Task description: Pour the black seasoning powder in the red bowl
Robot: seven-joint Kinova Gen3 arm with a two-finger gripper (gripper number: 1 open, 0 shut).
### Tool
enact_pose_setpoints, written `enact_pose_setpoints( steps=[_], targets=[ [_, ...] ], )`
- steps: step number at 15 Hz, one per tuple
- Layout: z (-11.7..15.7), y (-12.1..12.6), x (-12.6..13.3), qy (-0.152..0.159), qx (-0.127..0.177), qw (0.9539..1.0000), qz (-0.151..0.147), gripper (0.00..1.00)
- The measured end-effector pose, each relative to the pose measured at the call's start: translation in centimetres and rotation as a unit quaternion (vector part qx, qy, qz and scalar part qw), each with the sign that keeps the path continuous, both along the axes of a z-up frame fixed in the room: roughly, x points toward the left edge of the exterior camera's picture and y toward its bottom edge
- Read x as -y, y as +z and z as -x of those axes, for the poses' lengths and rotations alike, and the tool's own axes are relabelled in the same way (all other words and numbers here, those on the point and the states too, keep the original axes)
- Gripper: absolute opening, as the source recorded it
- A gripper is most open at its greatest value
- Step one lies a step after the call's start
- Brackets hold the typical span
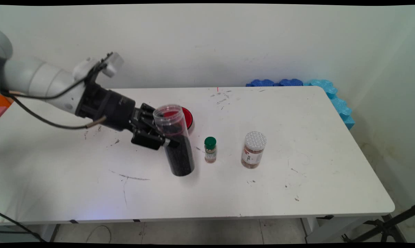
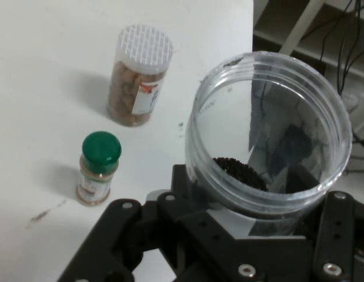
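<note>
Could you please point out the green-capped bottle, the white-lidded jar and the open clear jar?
Green-capped bottle (image 1: 210, 150): main view, its body.
White-lidded jar (image 2: 145, 46): hand view, its lid.
Open clear jar (image 1: 180, 151): main view, its dark-filled body.

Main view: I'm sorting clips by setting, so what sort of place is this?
Probably a robot lab or test room: a scuffed white table against a bare wall, blue foam mats stacked behind it, and a tripod leg on the floor.

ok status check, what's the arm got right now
Gripper shut on clear jar, lid off, part full of dark grains. Red bowl on table behind it. Green-capped spice bottle and white-capped jar stand apart, beside it.
</note>
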State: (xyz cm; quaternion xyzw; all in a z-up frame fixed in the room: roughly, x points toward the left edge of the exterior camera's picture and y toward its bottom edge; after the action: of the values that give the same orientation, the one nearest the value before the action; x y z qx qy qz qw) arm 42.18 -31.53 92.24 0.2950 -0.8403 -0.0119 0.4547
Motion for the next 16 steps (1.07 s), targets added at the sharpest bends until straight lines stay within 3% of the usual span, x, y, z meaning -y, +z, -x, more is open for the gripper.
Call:
enact_pose_setpoints(
  steps=[6, 9, 16],
  targets=[
    [0.0, 3.3, 0.8, 0.033, -0.022, 0.9982, -0.044, 0.0],
    [0.0, 4.6, 1.8, 0.058, -0.04, 0.9948, -0.073, 0.0],
    [-0.8, 5.7, 4.2, 0.124, -0.043, 0.9845, -0.116, 0.0]
  ],
)
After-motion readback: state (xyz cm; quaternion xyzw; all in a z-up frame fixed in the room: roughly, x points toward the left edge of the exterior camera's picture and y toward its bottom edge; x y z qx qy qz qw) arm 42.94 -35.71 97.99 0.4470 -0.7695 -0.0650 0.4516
